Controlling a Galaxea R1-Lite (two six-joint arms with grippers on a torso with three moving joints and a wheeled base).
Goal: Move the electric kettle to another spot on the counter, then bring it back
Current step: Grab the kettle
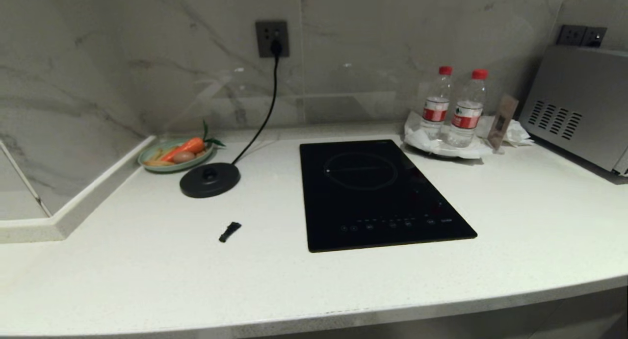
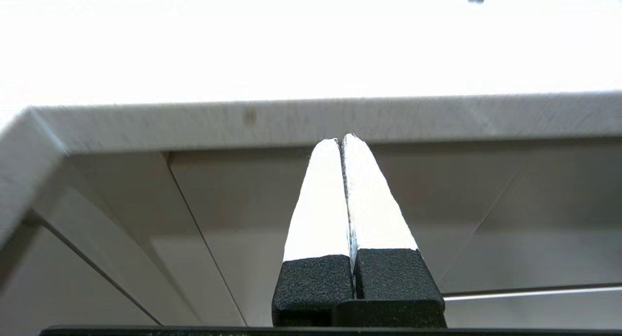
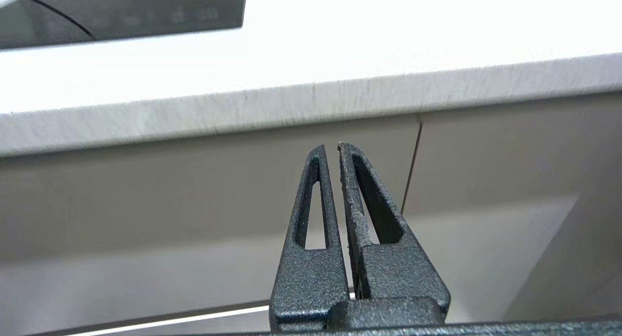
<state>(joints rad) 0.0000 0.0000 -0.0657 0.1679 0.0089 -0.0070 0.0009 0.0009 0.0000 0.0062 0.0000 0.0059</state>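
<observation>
The electric kettle is out of view in every frame. The white speckled counter [image 1: 147, 280] fills the head view, and its thick front edge [image 2: 291, 122] [image 3: 291, 102] crosses both wrist views. On it at the left rests a flat black round base disc [image 1: 209, 180], bare on top, with a cord running up to a wall socket [image 1: 272, 39]. Neither arm shows in the head view. My left gripper [image 2: 341, 139] hangs below the counter edge before the cabinet fronts, its white fingers pressed together and holding nothing. My right gripper [image 3: 331, 146] is likewise low before the cabinets, shut and holding nothing.
A black induction hob [image 1: 378, 192] is set into the counter's middle. A green plate of vegetables [image 1: 176, 155] lies at the back left. Two water bottles [image 1: 436, 103] stand on a white tray at the back right, beside a steel appliance [image 1: 579, 108]. A small black piece [image 1: 229, 231] lies near the disc.
</observation>
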